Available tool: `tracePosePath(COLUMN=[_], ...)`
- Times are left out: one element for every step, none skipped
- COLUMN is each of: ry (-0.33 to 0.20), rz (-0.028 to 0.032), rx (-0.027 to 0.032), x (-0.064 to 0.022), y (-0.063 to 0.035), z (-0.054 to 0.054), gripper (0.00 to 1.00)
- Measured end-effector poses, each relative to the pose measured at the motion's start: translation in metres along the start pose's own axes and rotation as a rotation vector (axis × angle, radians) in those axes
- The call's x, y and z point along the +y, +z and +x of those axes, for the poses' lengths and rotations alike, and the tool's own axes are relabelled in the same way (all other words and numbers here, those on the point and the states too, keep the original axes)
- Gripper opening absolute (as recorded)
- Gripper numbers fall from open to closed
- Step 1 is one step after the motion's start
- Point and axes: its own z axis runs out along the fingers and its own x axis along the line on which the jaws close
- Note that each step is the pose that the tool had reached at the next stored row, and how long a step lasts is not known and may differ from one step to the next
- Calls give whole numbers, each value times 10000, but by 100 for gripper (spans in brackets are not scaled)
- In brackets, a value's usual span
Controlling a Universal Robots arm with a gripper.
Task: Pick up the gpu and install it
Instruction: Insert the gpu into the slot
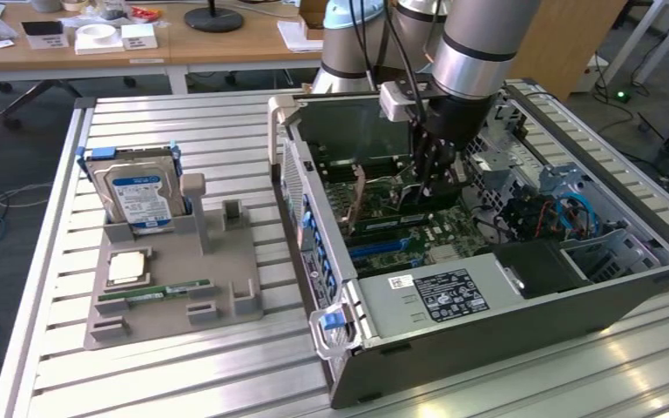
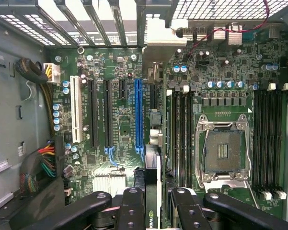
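My gripper (image 2: pixel 154 213) is shut on the gpu (image 2: pixel 153 167), which I see edge-on as a thin dark card between the black fingers (image 2: pixel 132 211). The card hangs over the green motherboard (image 2: pixel 120 134), close beside the long blue slot (image 2: pixel 138 112) and in line with it. Whether its lower edge touches the board I cannot tell. In the exterior view the gripper (image 1: pixel 434 187) reaches down inside the open computer case (image 1: pixel 347 348), with the dark gpu (image 1: pixel 425 198) at its tips just above the motherboard (image 1: pixel 428 239).
A grey fixture (image 1: pixel 230 261) at the exterior view's left holds a hard drive (image 1: pixel 137 187), a processor chip (image 1: pixel 125 266) and a RAM stick (image 1: pixel 154 292). Inside the case are the power supply (image 1: pixel 445 292), cable bundles (image 2: pixel 36 165), the empty processor socket (image 2: pixel 223 151) and memory slots (image 2: pixel 268 139).
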Motion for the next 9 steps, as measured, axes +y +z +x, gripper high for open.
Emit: tracePosePath(ry=[0,0,0,0,0,-2,-6,-15,-27], rz=[1,0,0,0,1,2,2,2,2], rx=[0,-1,-1,-1,-2,-4,-1,-1,-2], x=[0,0,0,0,1,1,2,3,3], y=[0,0,0,0,3,8,12,16,19], z=[0,0,0,0,0,1,5,13,23], gripper=[26,26,26,26,26,26,26,26,26])
